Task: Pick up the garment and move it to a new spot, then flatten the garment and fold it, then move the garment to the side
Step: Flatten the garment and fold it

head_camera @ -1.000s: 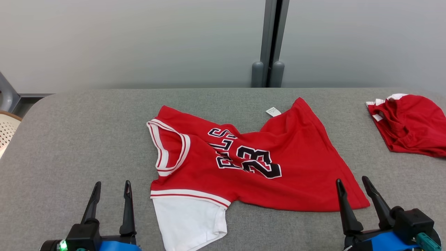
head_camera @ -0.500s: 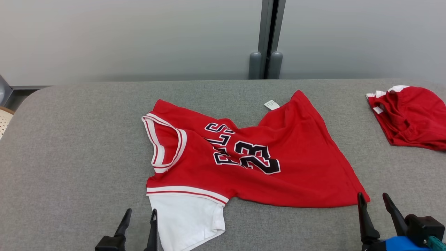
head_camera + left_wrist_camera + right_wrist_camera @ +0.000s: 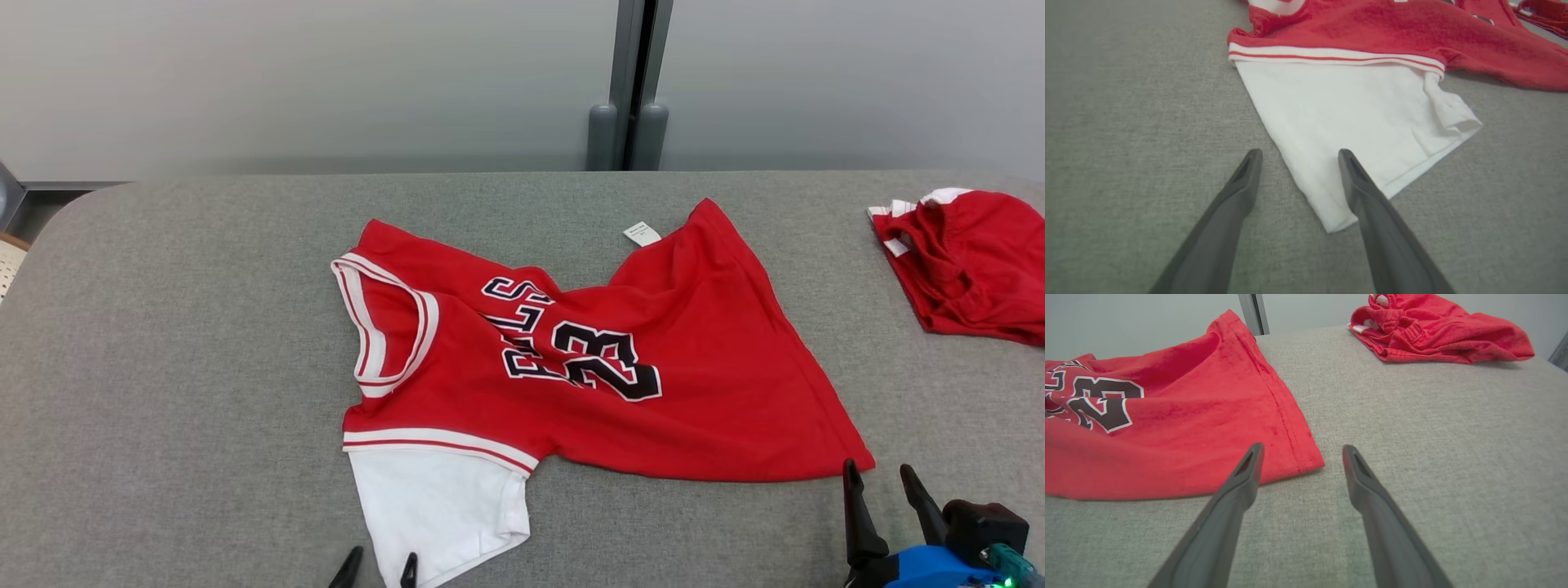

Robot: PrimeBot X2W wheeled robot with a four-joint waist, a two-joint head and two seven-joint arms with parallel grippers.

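on the middle of the worktop (image 3: 163, 367) the red jersey (image 3: 694, 367) lies rumpled, soft, probably light. left gripper (image 3: 1299, 155) and right gripper (image 3: 1302, 449) hang spread, empty; best holds: white sleeve (image 3: 1355, 122), hem corner (image 3: 1306, 457).

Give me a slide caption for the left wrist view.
Open left gripper lined up on the edge of the white sleeve of the red jersey, on a grey table.

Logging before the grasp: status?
Left claw open at the white sleeve's corner; right claw open at the red hem corner. Jersey rumpled on the table, unheld. Second red garment far right, clear of it.
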